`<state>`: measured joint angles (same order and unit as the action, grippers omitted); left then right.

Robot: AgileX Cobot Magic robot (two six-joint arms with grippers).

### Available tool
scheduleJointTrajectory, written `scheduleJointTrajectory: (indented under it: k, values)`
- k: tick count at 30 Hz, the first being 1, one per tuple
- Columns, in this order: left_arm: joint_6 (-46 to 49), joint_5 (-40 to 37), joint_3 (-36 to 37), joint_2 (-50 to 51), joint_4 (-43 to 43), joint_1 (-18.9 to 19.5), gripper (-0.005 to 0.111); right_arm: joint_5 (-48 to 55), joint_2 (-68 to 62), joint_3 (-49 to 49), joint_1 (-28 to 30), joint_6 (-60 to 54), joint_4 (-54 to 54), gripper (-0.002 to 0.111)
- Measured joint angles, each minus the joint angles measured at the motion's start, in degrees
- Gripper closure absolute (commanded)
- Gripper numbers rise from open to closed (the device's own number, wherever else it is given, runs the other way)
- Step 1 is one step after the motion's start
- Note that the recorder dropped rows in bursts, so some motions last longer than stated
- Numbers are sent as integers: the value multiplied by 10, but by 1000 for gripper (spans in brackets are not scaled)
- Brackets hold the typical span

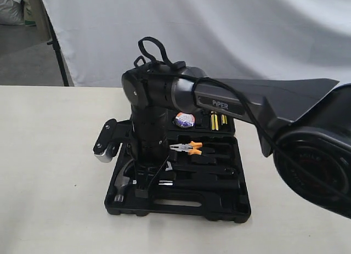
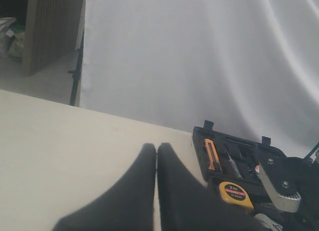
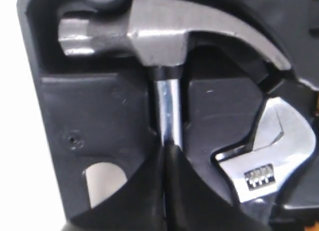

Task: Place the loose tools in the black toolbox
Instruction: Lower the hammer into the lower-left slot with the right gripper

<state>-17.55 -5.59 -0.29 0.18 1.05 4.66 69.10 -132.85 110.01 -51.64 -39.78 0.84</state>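
Note:
The black toolbox (image 1: 219, 210) lies open on the table. The steel claw hammer (image 3: 159, 36) lies in its moulded recess at the box's front left corner (image 1: 122, 185). My right gripper (image 3: 167, 148) points straight down over it, shut, with its fingertips together just above the hammer's steel shaft. The silver adjustable wrench (image 3: 259, 161) lies in the recess beside the hammer. In the far half sits the small round tape roll (image 1: 184, 120). My left gripper (image 2: 157, 150) is shut and empty over bare table, left of the toolbox (image 2: 199, 141), and is out of the exterior view.
Orange-handled pliers (image 1: 189, 148) lie mid-box. A yellow tape measure (image 2: 234, 191) and an orange knife (image 2: 212, 153) sit in the box's left part. The right arm (image 1: 219, 103) spans the box from the right. A white backdrop (image 1: 219, 29) hangs behind the table (image 1: 55, 182).

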Motion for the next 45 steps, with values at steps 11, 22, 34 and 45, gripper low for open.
scheduleJointTrajectory:
  k: [11,22,34,45]
  values:
    - [0,0,0,0,0,0,106,-63,39,-1,0,9,-27,109]
    - [0,0,0,0,0,0,106,-39,-26,8,0,10,-37,109]
    - [0,0,0,0,0,0,106,-33,-17,8,0,12,-29,109]
    - [0,0,0,0,0,0,106,-2,71,-2,0,62,32,109]
